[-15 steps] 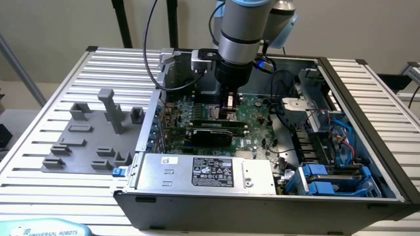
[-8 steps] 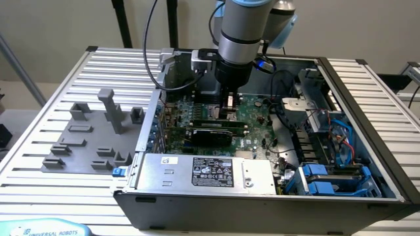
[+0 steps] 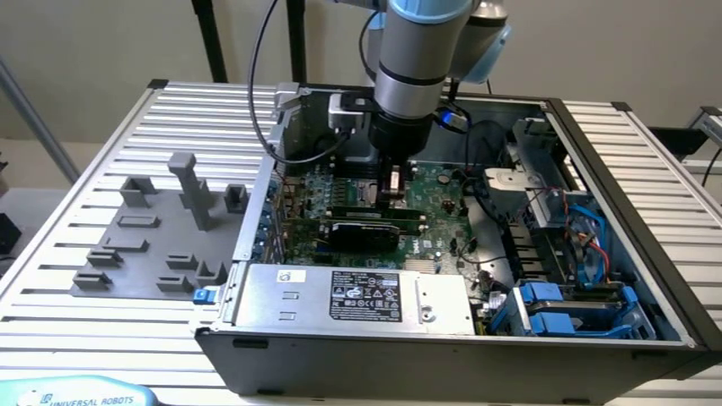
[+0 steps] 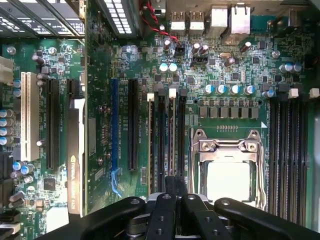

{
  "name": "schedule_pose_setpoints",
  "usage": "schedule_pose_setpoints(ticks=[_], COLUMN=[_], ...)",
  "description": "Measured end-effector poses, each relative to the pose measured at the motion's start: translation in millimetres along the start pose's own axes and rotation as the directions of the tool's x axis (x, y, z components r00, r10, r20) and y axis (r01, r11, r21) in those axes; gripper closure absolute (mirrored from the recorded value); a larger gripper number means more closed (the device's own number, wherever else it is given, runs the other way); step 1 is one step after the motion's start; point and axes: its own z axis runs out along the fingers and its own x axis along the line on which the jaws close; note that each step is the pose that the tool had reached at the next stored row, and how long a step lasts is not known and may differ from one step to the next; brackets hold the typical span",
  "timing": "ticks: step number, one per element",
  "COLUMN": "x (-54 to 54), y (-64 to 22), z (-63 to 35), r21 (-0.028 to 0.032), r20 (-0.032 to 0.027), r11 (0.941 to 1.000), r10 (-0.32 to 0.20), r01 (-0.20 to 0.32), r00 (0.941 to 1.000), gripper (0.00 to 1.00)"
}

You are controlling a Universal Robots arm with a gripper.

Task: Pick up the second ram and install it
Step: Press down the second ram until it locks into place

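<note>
My gripper (image 3: 393,196) reaches down into the open computer case and hangs low over the green motherboard (image 3: 440,222). In the wrist view the gripper (image 4: 170,186) is shut, its dark fingertips (image 4: 164,200) pressed together over a memory slot beside the CPU socket (image 4: 227,172). A thin pale stick edge, the second ram (image 4: 172,135), runs along that slot from a white latch to my fingertips. The tips do not pinch it, but I cannot tell whether they rest on it. A similar stick (image 4: 151,135) stands two slots away. Black slots lie between and beside them.
A graphics card (image 3: 361,230) stands close beside the gripper. The silver power supply (image 3: 350,296) fills the case's near side, and cables and blue drive bays (image 3: 564,309) crowd the exterior view's right. A grey fixture plate (image 3: 158,241) lies outside the case on the slatted table.
</note>
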Motion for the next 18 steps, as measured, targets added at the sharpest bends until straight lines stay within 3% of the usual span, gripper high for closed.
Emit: schedule_pose_setpoints(ticks=[8, 10, 14, 18], x=[0.4, -0.2, -0.2, -0.3], y=[0.2, 0.2, 0.9, 0.9], z=[8.6, 2.3, -13.9, -14.6], r21=[0.0050, 0.0061, 0.0053, 0.0053], r20=[-0.0016, 0.0010, 0.0000, 0.0000], r11=[1.0000, 1.0000, 1.0000, 1.0000], r10=[0.000, 0.000, 0.000, 0.000], r01=[0.000, 0.000, 0.000, 0.000], r00=[1.0000, 1.0000, 1.0000, 1.0000], gripper=[0.89, 0.89, 0.89, 0.89])
